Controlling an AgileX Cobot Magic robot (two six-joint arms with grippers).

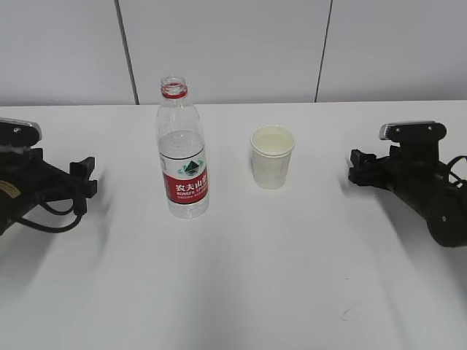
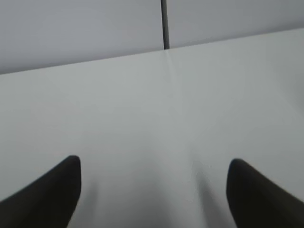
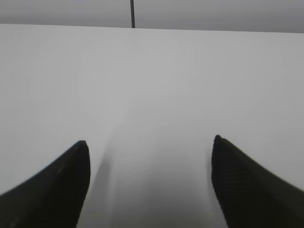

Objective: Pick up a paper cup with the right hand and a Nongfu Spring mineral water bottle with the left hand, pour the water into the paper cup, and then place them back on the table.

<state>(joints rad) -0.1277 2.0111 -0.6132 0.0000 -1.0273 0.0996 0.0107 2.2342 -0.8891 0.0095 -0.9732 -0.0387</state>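
The Nongfu Spring bottle [image 1: 182, 153] stands upright and uncapped on the white table [image 1: 241, 284], left of centre, partly filled with clear water. The white paper cup [image 1: 272, 157] stands upright to its right, apart from it. My left gripper [image 1: 86, 186] is moving at the far left, open and empty, well clear of the bottle; its wrist view shows only bare table between the fingers [image 2: 154, 164]. My right gripper [image 1: 357, 168] is moving at the far right, open and empty, clear of the cup; its wrist view [image 3: 149, 147] shows only bare table too.
A pale panelled wall [image 1: 233, 44] with dark seams runs behind the table's far edge. Neither the bottle nor the cup shows in either wrist view.
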